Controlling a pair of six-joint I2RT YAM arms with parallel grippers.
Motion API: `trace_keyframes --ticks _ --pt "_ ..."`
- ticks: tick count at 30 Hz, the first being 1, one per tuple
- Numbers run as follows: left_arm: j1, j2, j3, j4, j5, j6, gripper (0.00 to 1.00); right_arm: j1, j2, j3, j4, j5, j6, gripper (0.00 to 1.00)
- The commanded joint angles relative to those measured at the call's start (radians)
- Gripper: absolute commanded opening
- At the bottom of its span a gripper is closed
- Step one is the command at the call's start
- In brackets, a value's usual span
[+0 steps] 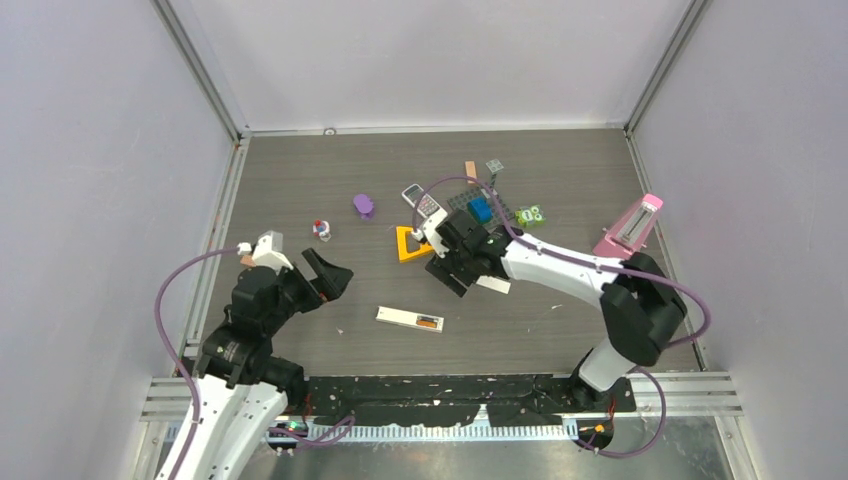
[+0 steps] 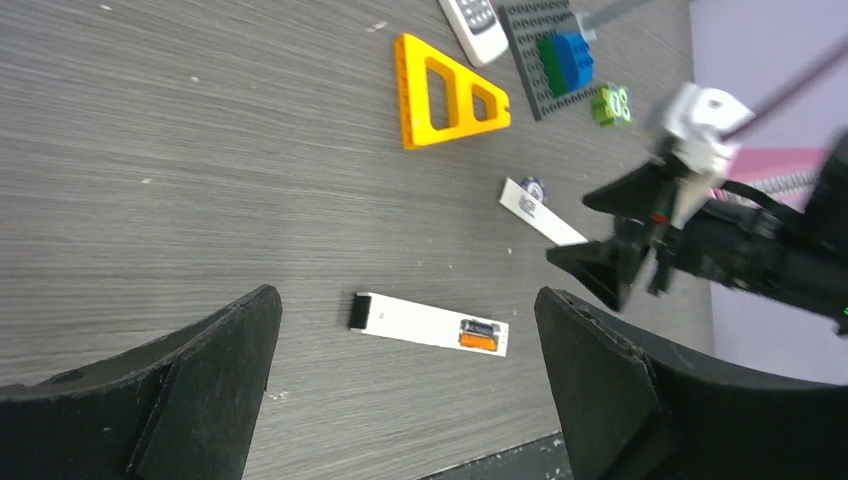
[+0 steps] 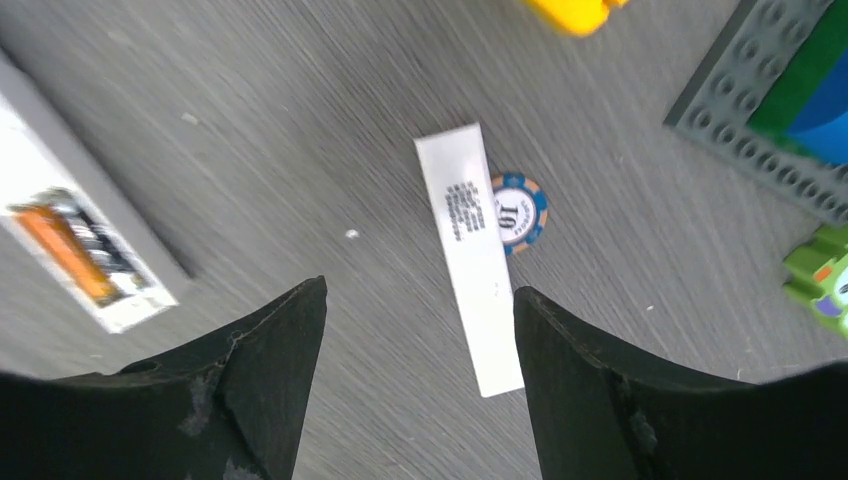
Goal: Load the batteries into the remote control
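The white remote control [image 1: 410, 319] lies flat on the table, back side up, with its battery bay open at the right end. In the left wrist view [image 2: 425, 324] the bay holds one dark battery [image 2: 480, 327] beside an orange one [image 2: 478, 341]. Both also show in the right wrist view, the dark battery [image 3: 108, 248] and the orange one. Other batteries are not in view. A white cover strip [image 1: 492, 285] lies by a poker chip [image 3: 518, 210]. My left gripper [image 1: 335, 278] is open and empty, left of the remote. My right gripper [image 1: 455, 272] is open and empty, just above the strip [image 3: 470, 255].
A yellow triangle [image 1: 410, 243], a second grey keypad handset [image 1: 425, 203], a grey brick plate [image 1: 470, 200] with blue and green bricks and a green toy [image 1: 530, 215] lie behind the right gripper. A purple piece [image 1: 363, 205] and a pink block [image 1: 630, 228] lie further off.
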Motion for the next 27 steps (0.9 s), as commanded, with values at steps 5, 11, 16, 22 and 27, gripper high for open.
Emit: trace_keyframes --ticks 5,11,16,22,27 --pt "0.007 0.111 -0.027 0.162 0.245 0.027 1.00 -0.149 0.141 0.057 -0.094 -0.068 -0.114 0.70" --pt "0.007 0.135 -0.036 0.192 0.283 0.028 1.00 -0.177 0.205 0.094 -0.108 -0.126 -0.144 0.69" --pt "0.006 0.131 -0.046 0.208 0.288 0.022 1.00 -0.189 0.244 0.094 -0.100 -0.178 -0.165 0.66" --pt "0.007 0.135 -0.050 0.216 0.300 0.015 1.00 -0.207 0.275 0.103 -0.096 -0.206 -0.165 0.54" --pt "0.007 0.138 -0.057 0.229 0.309 0.006 1.00 -0.209 0.290 0.106 -0.101 -0.200 -0.145 0.33"
